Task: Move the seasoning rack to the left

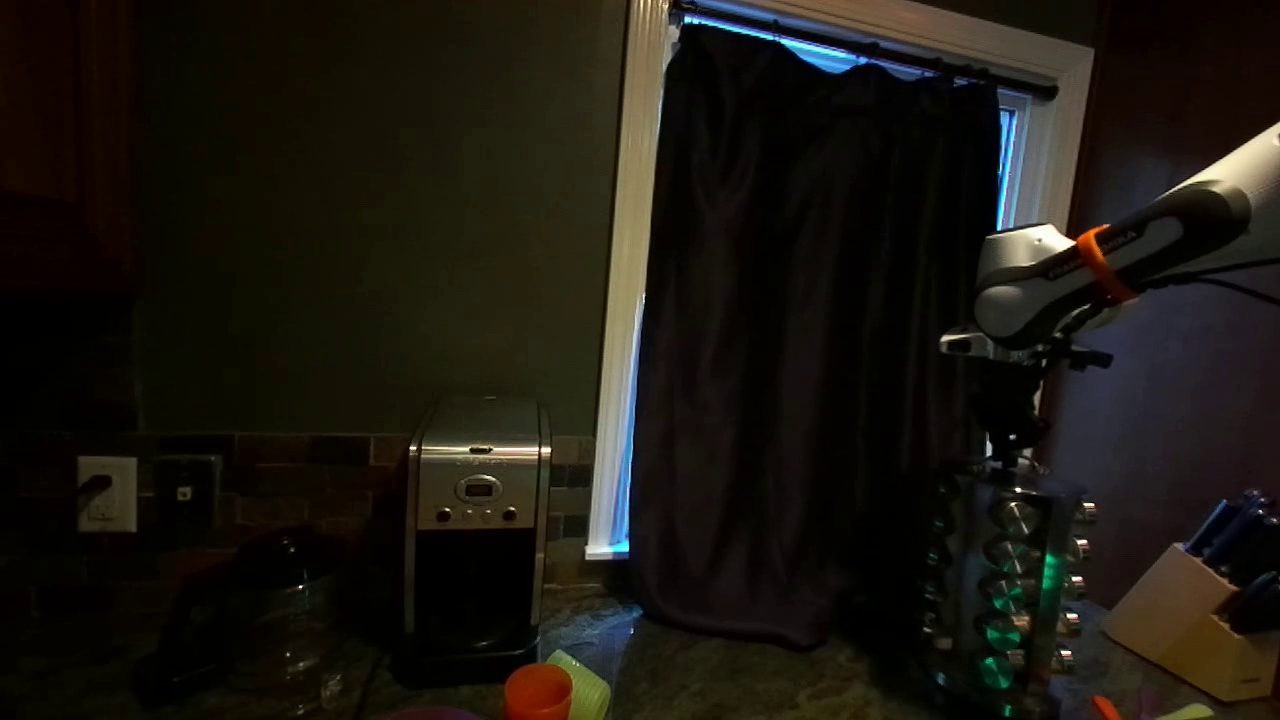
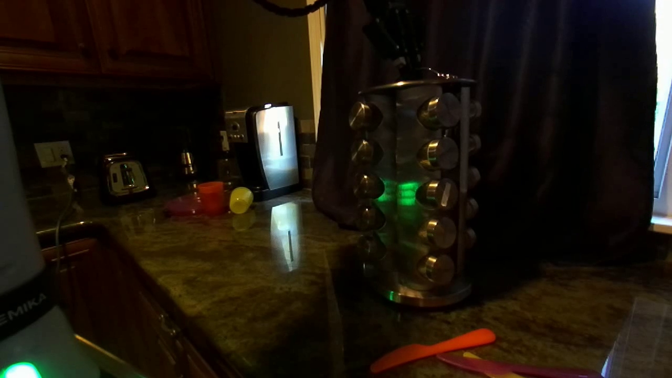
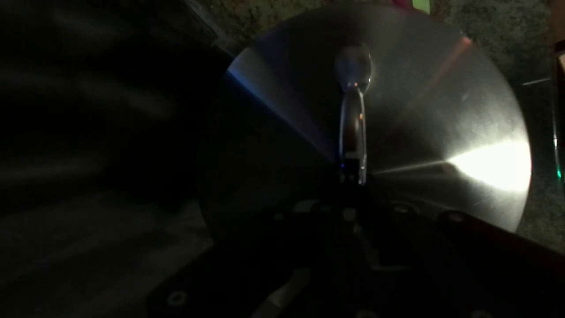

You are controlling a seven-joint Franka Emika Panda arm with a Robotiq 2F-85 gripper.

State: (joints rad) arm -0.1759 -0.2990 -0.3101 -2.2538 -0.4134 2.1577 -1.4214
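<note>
The gripper (image 3: 352, 176) is pinching the seasoning rack (image 2: 409, 194) by the metal handle (image 3: 352, 115) on its top, jaws standing narrow. The rack is resting upright on the tabletop (image 2: 236, 283), before the dark curtain (image 2: 551, 136). An orange knife (image 2: 433, 350) is lying near its base; the coffee maker (image 1: 480, 505) is standing well apart.
</note>
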